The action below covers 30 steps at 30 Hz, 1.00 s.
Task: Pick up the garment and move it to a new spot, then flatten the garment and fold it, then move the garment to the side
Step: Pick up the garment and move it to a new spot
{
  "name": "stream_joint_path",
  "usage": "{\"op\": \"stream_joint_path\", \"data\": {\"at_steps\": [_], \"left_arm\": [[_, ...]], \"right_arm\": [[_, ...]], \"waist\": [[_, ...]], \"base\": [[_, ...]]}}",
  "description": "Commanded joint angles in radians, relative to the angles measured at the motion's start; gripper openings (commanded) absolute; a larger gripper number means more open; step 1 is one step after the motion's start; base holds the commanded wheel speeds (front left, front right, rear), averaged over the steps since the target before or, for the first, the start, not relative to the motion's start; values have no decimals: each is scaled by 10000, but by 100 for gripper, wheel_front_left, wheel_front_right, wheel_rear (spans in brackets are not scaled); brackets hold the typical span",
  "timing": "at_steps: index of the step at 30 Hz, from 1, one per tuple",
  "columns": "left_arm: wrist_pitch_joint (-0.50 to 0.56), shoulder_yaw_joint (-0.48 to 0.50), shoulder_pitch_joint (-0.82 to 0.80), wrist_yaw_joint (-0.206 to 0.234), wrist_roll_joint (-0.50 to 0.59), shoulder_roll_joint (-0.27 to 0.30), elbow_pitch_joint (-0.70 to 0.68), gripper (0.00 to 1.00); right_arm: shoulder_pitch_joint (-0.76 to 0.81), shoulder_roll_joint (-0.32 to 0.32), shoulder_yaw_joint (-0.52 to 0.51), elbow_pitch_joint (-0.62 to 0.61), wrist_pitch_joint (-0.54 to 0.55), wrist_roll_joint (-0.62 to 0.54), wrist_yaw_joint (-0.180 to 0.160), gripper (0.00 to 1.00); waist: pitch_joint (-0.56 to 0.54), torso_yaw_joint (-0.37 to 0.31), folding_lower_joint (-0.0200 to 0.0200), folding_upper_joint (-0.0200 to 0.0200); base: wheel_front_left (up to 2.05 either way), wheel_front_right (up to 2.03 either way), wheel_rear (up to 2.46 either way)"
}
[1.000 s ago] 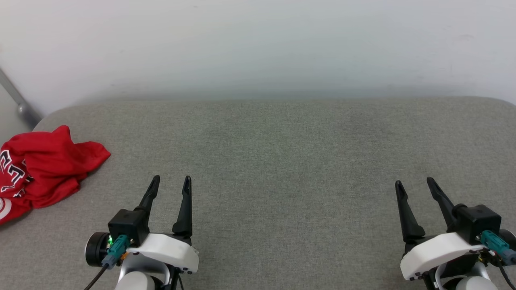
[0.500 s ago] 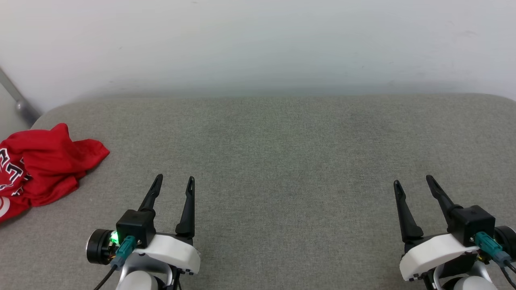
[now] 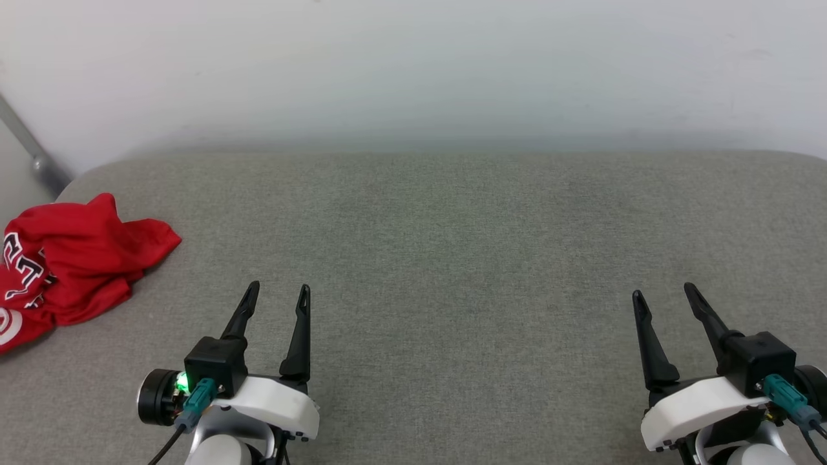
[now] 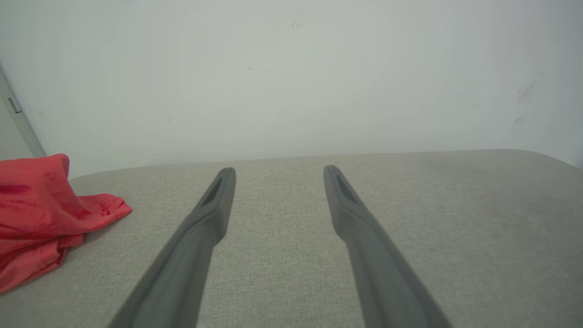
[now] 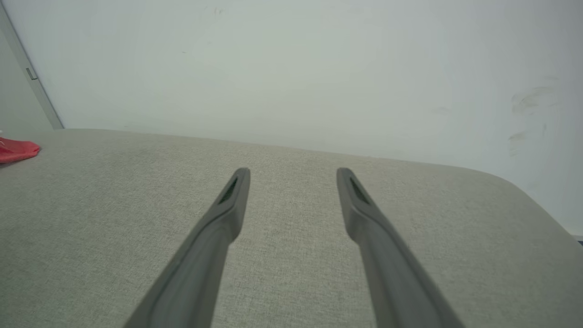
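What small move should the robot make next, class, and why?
Probably swing the left gripper leftward toward the garment: it lies crumpled and untouched at the left edge of the grey surface, and that gripper, jaws open, is the nearer one.

Bright, flat, diffuse light; shadows weak throughout. Thin soft shadow along near edge of garment on bench. Head view sharp edge to edge. Wrist views: fingers soft, smeared toward bottom edge; bench weave crisp mid-frame. Far bench edge bowed by wide lens. Wall faintly green-tinted, evenly lit.
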Motion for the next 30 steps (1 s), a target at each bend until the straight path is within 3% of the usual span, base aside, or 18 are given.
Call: {"op": "stream_joint_path", "data": {"at_steps": [1, 6, 23, 30], "left_arm": [[-47, 19, -69, -7, -20, -7, 32, 100], [-47, 95, -206, 59, -108, -26, 122, 100], [-36, 900, -240, 331, -247, 33, 332, 100], [-36, 1252, 42, 451, -268, 10, 191, 100]], "right_arm": [[-51, 29, 2, 25, -68, 40, -3, 100], [-90, 30, 46, 0, -96, 72, -3, 100], [-263, 21, 741, -407, 196, 67, -5, 100], [-332, 19, 1013, -414, 250, 193, -5, 100]], "waist": [[7, 47, 0, -1], [48, 562, 0, -1], [160, 4076, 0, -1], [151, 4960, 0, -1]], "base": [[0, 0, 0], [0, 0, 0], [0, 0, 0], [0, 0, 0]]}}
